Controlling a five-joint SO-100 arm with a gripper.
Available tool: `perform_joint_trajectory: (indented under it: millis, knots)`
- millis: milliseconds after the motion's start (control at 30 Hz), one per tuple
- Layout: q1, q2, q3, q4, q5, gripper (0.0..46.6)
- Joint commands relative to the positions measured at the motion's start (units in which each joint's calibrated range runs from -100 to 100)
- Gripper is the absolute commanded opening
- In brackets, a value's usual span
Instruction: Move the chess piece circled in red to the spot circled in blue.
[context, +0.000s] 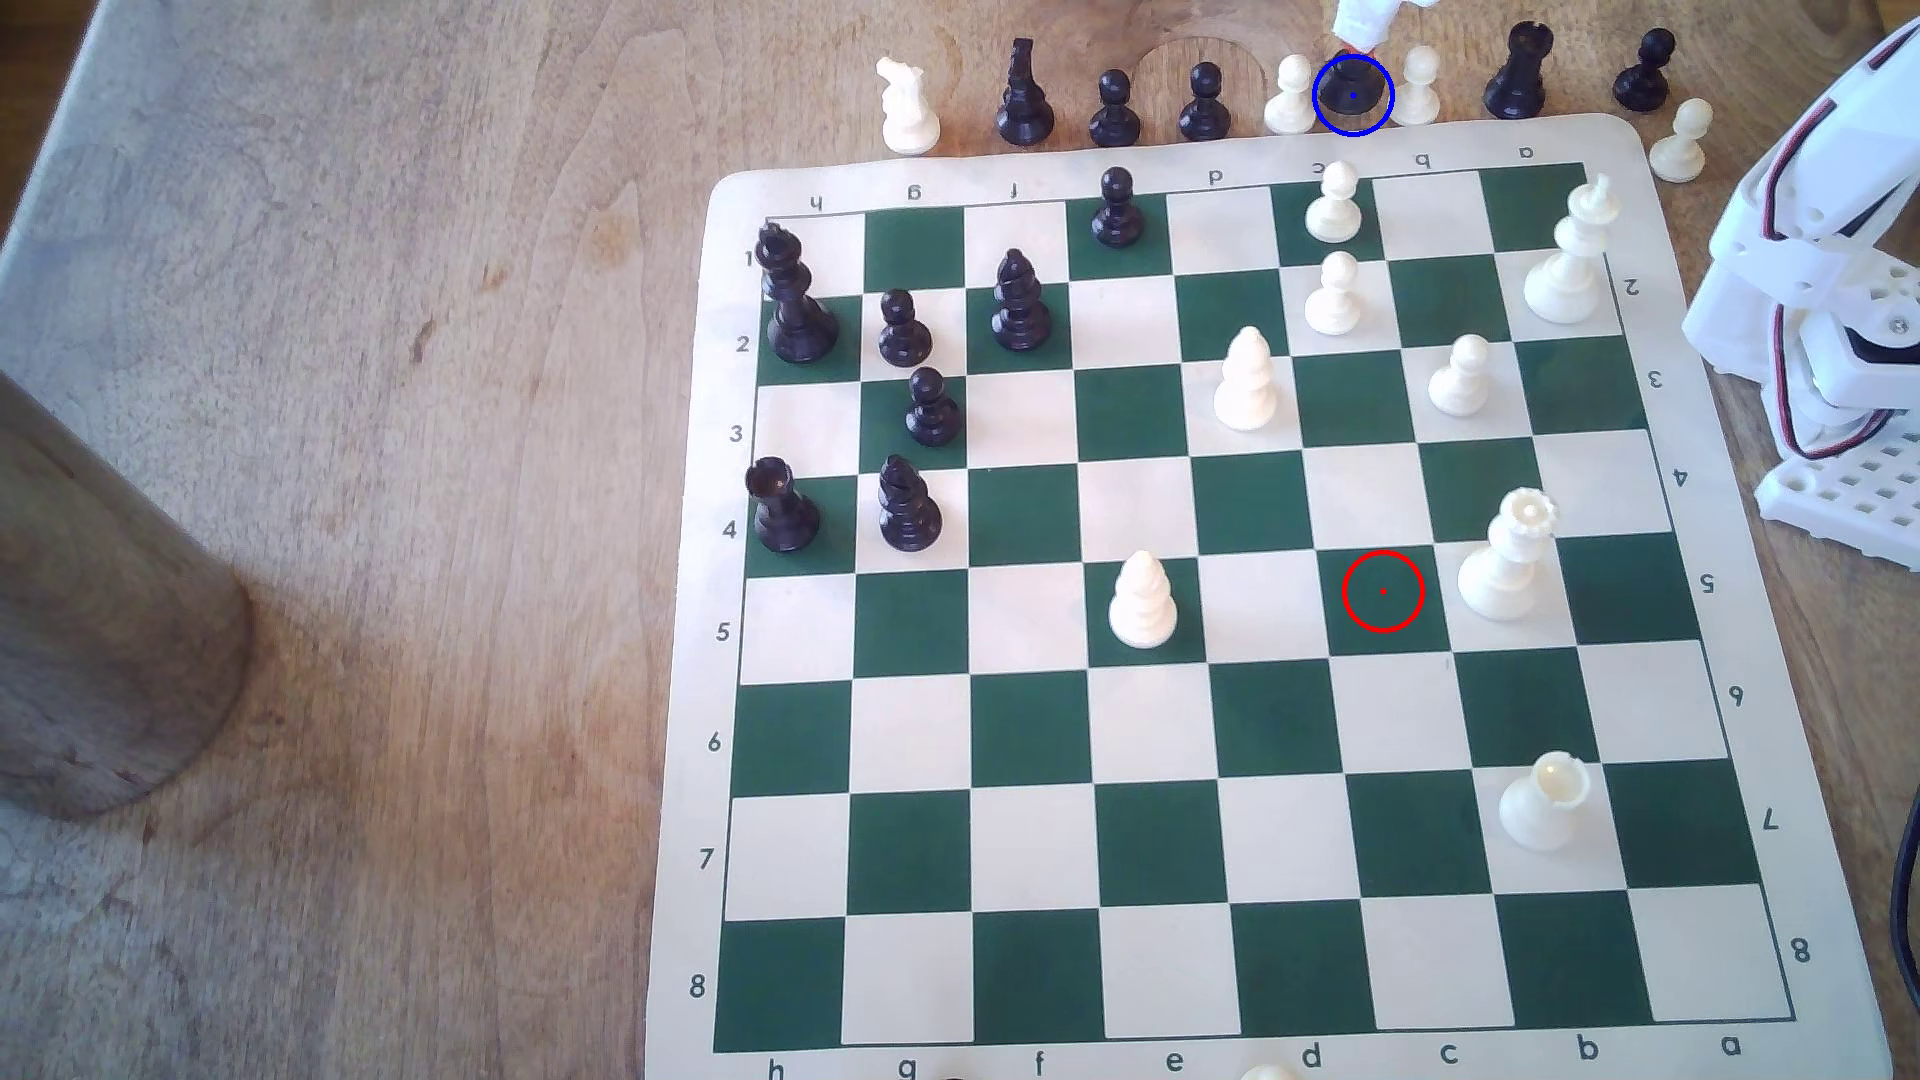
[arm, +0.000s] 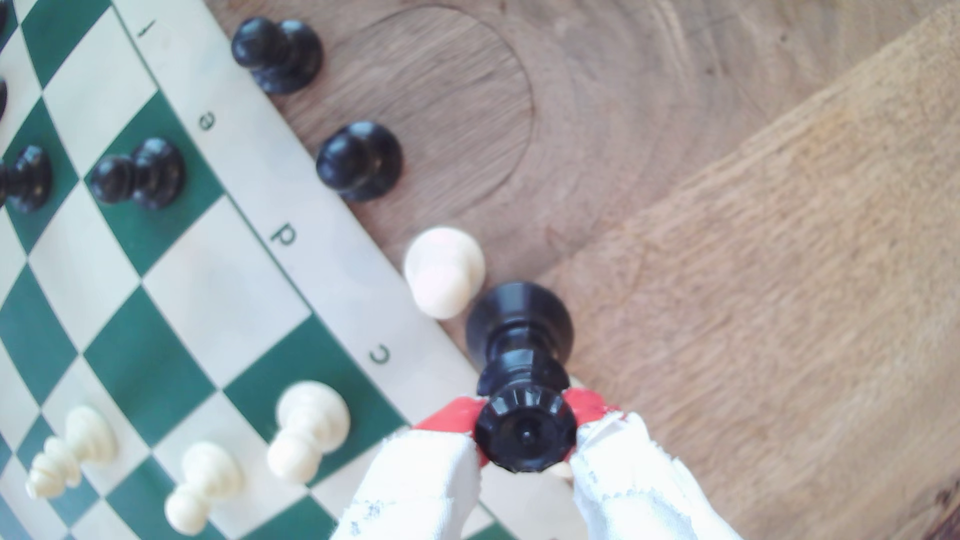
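black queen (arm: 524, 363) pinched between fingers (arm: 431, 483), seemingly standing inside blue ring (context: 1353, 95)

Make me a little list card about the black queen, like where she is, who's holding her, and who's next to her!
piece: black queen, upright
place: on the wooden table beside the chess mat, inside the blue ring
holder: gripper, its cloth-wrapped fingers pressed on either side of her crown
neighbours: a white pawn on one side and another white pawn on the other
red ring: over a green square with no piece on it
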Motion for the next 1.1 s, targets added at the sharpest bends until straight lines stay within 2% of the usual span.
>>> perform_joint_trajectory:
  millis: [0,367,567,600,1067]
  knots:
    - [-0.2,0.0,-0.7,-0.5,0.3,0.4]
    - [-0.3,2.3,0.1,-2.3,0.3,0.5]
    - [0.4,2.1,0.5,-3.0,0.3,8.7]
    - [0.7,1.6,1.2,-3.0,0.9,10.5]
    - [2.2,-2.6,-0.9,-1.1,2.1,13.8]
